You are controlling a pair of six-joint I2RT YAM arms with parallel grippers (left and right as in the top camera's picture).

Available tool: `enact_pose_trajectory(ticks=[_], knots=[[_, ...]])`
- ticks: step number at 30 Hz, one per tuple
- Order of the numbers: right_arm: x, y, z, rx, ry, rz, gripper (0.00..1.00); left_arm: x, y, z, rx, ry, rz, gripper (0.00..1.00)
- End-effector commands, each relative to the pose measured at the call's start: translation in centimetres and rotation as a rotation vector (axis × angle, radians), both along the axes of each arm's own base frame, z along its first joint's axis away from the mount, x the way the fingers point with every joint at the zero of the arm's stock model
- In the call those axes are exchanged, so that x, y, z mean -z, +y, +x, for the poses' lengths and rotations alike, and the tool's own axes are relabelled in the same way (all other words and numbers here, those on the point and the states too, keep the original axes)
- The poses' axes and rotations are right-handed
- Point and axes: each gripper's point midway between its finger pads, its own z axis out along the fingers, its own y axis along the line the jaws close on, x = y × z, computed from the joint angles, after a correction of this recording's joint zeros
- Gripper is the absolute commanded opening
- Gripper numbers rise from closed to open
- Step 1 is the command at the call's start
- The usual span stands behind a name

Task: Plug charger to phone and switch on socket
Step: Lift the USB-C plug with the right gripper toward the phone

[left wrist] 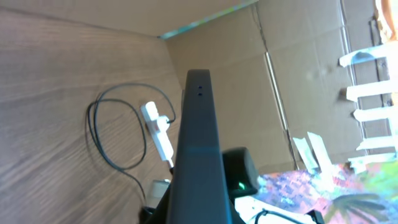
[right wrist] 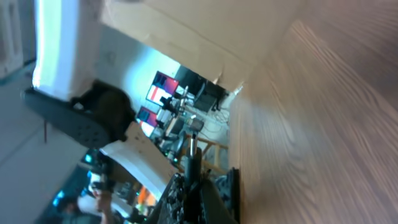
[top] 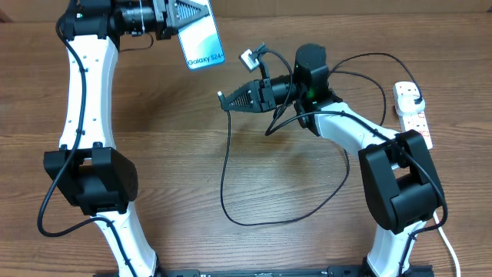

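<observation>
The left gripper (top: 178, 17) clamps the Galaxy phone (top: 201, 40) aloft at far left, presenting its edge so the right gripper (top: 227, 98), pinching the charger (top: 231, 185) tip, can insert it; socket (top: 413, 114) waits far right.

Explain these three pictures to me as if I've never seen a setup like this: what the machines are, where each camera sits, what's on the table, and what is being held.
These are two white and black robot arms at a wooden table, each ending in a two-finger gripper. The overhead view looks straight down. The other two views come from cameras on the wrists, so they look tilted.

The left gripper is shut on the phone, lifted off the table; the left wrist view shows the phone's dark edge close up.

The right gripper is shut on the connector end of the charger, a thin black cable looping over the table. The tip points toward the phone but is not plugged in.

The socket, a white power strip, lies at the right edge.
</observation>
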Motion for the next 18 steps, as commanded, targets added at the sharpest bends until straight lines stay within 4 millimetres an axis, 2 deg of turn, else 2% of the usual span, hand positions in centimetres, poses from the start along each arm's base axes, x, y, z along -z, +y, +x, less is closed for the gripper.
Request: enact_pose_trajectory(ticks=[1, 8, 14, 18], knots=[[-1.7, -0.1, 0.5, 0.021, 0.128, -0.004, 0.04, -2.7, 0.2, -0.8, 0.013, 0.029, -0.056, 0.04], [-4.6, -0.2, 2.3, 0.138, 0.231, 0.075, 0.04, -3.9, 0.0, -0.1, 0.004, 0.017, -0.077, 0.04], [-7.0, -0.6, 2.6, 0.181, 0.216, 0.170, 0.04, -4.5, 0.0, 0.1, 0.001, 0.005, -0.085, 0.04], [-7.6, -0.7, 2.8, 0.194, 0.214, 0.195, 0.04, -4.5, -0.1, 0.1, 0.007, 0.005, -0.087, 0.04]])
